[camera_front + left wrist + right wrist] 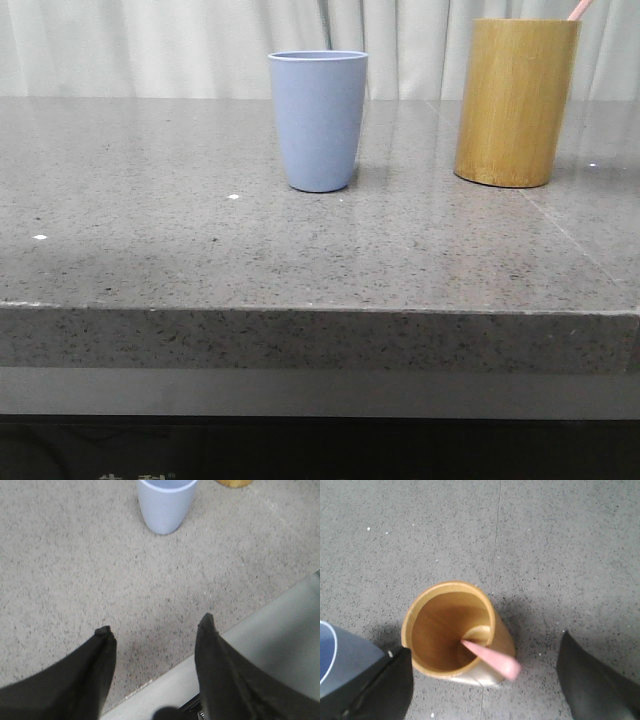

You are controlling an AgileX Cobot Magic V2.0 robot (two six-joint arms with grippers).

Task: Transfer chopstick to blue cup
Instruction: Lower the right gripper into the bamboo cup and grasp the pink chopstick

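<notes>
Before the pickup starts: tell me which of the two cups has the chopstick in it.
The bamboo cup, the taller yellow-brown cylinder on the right. The pink chopstick leans inside it, tip above the rim. The shorter blue cup shows nothing above its rim.

Kitchen-like, speckled stone counter (200, 250), curtain (150, 45)

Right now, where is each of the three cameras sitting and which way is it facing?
Front view: low at the table's near edge, facing forward at the blue cup and bamboo cup.
Left wrist view: above the near edge, tilted down toward the blue cup; left gripper with jaws apart.
Right wrist view: straight above the bamboo cup holding the chopstick; right gripper with jaws apart.
All three catch both cups.
</notes>
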